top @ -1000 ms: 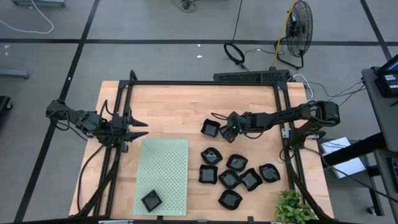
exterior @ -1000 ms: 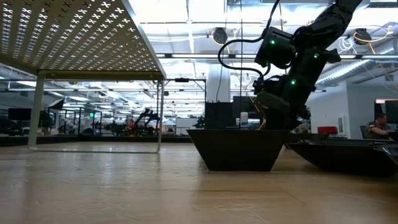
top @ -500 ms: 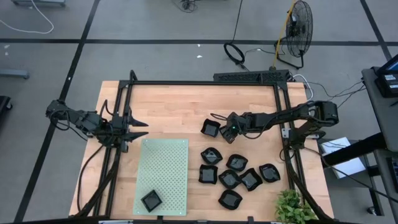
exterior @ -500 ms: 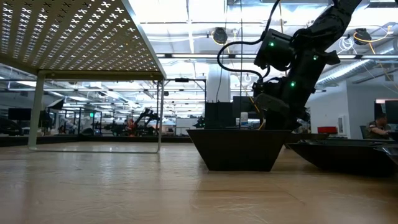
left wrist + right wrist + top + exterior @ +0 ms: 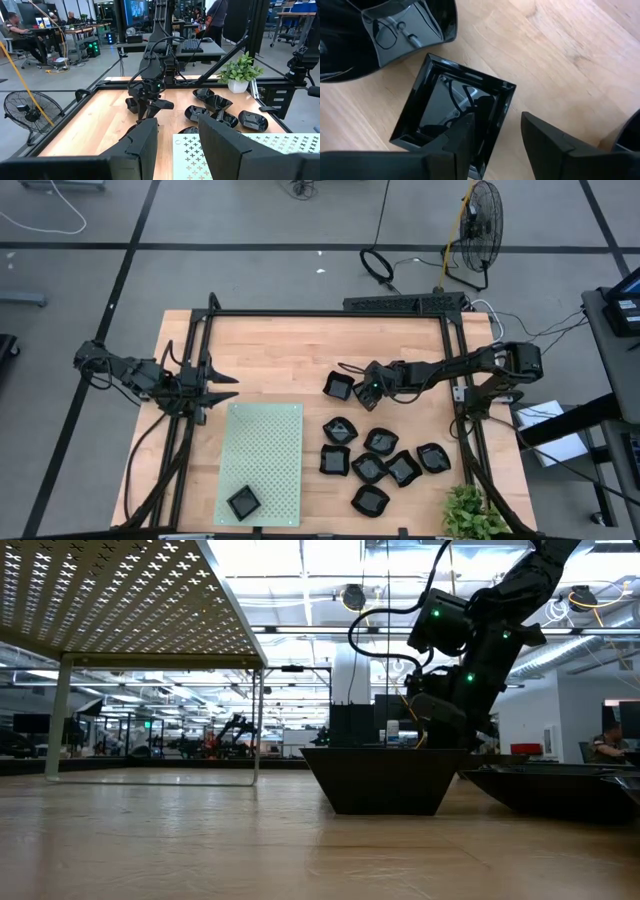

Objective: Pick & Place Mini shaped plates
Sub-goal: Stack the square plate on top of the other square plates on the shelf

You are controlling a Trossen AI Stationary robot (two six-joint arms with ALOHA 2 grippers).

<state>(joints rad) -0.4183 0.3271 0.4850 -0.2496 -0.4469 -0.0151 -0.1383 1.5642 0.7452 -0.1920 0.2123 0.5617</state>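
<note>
Right gripper [image 5: 492, 145] hovers open-fingered over a square black plate [image 5: 454, 116] on the table [image 5: 280, 350]; left gripper [image 5: 222, 387] waits, fingers apart, beside green mat [image 5: 264, 450].

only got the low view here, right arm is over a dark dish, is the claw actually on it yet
Observer: Not gripping. In the right wrist view the right claw is open, one finger over the square plate's inside and the other over bare wood past its rim.
Operator: anything on the mat yet
Observer: Yes, the high view shows one plate sitting near a corner of the green mat.
Operator: how many still off the mat
Observer: The high view shows about seven more in the cluster beside the square one.
Operator: left arm doing anything
Observer: No. The left claw is open at the table's left side, above the mat's far edge.
</note>
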